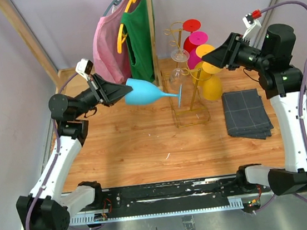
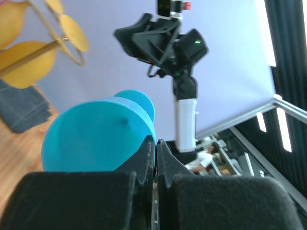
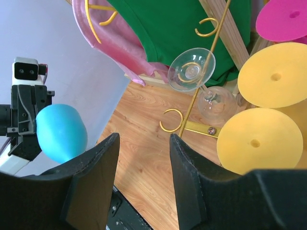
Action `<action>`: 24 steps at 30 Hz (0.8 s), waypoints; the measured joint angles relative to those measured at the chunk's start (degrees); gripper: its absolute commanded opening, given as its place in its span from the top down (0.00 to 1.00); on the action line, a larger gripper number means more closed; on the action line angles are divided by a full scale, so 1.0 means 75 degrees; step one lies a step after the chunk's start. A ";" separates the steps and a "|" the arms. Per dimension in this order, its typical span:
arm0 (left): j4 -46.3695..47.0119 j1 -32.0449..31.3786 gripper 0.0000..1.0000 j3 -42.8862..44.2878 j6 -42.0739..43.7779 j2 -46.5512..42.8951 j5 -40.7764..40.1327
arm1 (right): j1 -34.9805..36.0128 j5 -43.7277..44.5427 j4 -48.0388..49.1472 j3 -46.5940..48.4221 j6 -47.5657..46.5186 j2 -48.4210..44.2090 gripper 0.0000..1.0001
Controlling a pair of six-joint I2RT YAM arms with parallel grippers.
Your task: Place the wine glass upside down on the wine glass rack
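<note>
- Above the left half of the wooden surface [image 1: 129, 146], the left gripper [image 2: 156, 144] carries the blue wine glass [image 1: 142, 91] in the air, lying on its side.
- Its jaws are drawn almost together, with only a thin slit between them, and they pinch the wall of the glass's bowl at the rim. The open mouth of the bowl faces the left wrist camera.
- The stem points toward the right. The round foot is seen edge-on just beside the left side of the wine glass rack [image 1: 194, 124]. Whether the foot touches the wire cannot be told.
- The right gripper [image 3: 144, 143] hangs high on the far right, aimed at the rack. Its jaws are partly open, with nothing between them and nothing touching them.
- The rack stands upright on the surface between the two arms, its rectangular wire base flat on the wood.
- On its curled hooks hang other glasses, bowls down:
  - a clear glass [image 3: 192, 69]
  - two yellow glasses [image 3: 273, 76]
  - a magenta glass [image 3: 285, 19]
  - a red glass [image 1: 191, 25] at the top
- One curled hook [image 3: 171, 120] low on the post, on the side facing the blue glass, carries nothing.
- To the left of the rack stands a wooden clothes rack [image 1: 153, 31]. A pink garment [image 1: 108, 42] and a green garment [image 1: 139, 38] hang on it, the pink one from a grey hanger and the green one from a yellow hanger.
- A folded grey cloth [image 1: 247, 113] lies flat on the surface to the right of the wire base, near it but apart.
</note>
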 measured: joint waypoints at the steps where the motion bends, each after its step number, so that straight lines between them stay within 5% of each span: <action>1: 0.0574 0.0003 1.00 0.0003 -0.0399 0.0160 0.0050 | 0.0000 -0.0038 0.0055 -0.0015 0.0012 0.0000 0.52; 9: 0.6100 0.0000 1.00 0.0589 -0.3684 0.2483 -0.0391 | 0.0000 -0.0857 0.1440 -0.0609 0.0886 0.0041 0.52; 16: 0.7370 0.0000 1.00 0.1909 -0.4418 0.3340 -0.1020 | 0.0009 -0.1705 0.4071 -0.0935 0.2655 0.0207 0.53; 24: 0.7396 -0.0044 1.00 0.2282 -0.4476 0.3751 -0.2194 | 0.0096 -0.2110 0.8480 -0.1014 0.5671 0.0880 0.54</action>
